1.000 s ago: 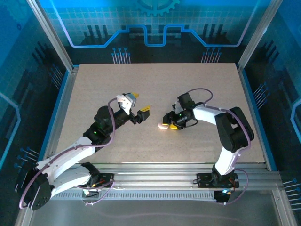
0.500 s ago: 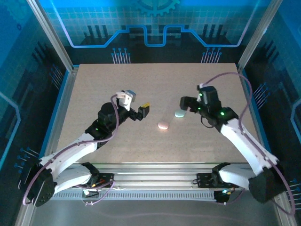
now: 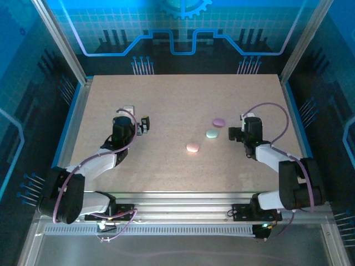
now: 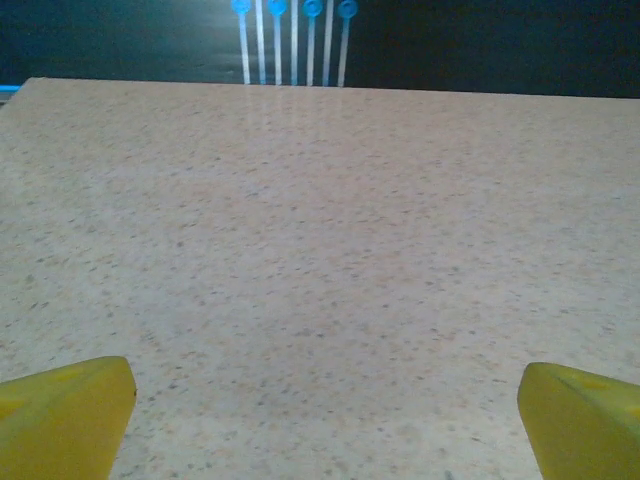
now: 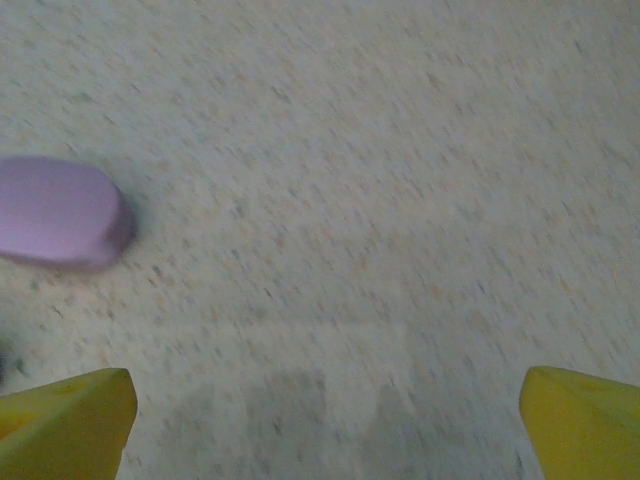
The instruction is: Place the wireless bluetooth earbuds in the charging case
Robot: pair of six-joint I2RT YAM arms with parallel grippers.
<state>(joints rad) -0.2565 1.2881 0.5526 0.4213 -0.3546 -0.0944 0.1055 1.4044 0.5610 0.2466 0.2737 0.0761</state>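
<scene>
Three closed oval charging cases lie mid-table: a pink one (image 3: 192, 147), a mint one (image 3: 212, 133) and a purple one (image 3: 218, 122). The earbuds are out of view. My left gripper (image 3: 145, 124) is held well above the table at the left, well away from the cases; in the left wrist view it (image 4: 325, 420) stands open over bare table, yellow fingertips (image 4: 65, 415) at the corners. My right gripper (image 3: 233, 133) sits just right of the mint and purple cases. In the right wrist view it (image 5: 325, 420) is open and empty, with the purple case (image 5: 60, 212) ahead to the left.
The speckled beige table (image 3: 177, 94) is bordered by aluminium posts and dark blue walls. Blue circuit-line graphics are printed on the wall beyond its far edge. Metal rails (image 3: 183, 202) with the arm bases run along the near edge.
Both arms have drawn back toward their own sides. Both grippers have opened wide. The right arm left the cases, and the purple one now shows beside the mint one.
</scene>
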